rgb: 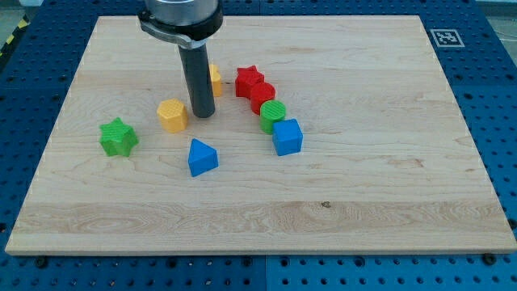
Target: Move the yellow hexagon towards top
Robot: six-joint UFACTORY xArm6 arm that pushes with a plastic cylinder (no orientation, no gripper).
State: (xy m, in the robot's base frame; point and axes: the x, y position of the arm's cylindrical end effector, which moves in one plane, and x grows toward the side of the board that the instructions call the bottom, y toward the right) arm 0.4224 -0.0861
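My tip (203, 114) is down on the wooden board (363, 202), in its upper-left quarter, well in from the left edge. No jaws here to report: I end in a plain dark rod (197, 77), so there is no wide, narrow or holding about it, just a blunt end resting at table height.

The yellow hexagon (172, 115) sits just beside my tip, on the side toward the left edge and level with it. From this angle I cannot tell whether we touch or a sliver of board separates us.

Behind the rod, toward the top edge, a second yellow block (216, 79) peeks out; most of it is hidden, so its shape I cannot make out.

Off toward the right edge runs a little chain: the red star (249, 81), then a red block (262, 97) touching it, its shape unclear, then the green cylinder (273, 115) close below that, and the blue cube (287, 137) pressed right up against the cylinder.

Down toward the bottom edge from my tip, apart from everything, lies the blue triangle (202, 157). The green star (119, 137) stands alone, nearest the left edge.
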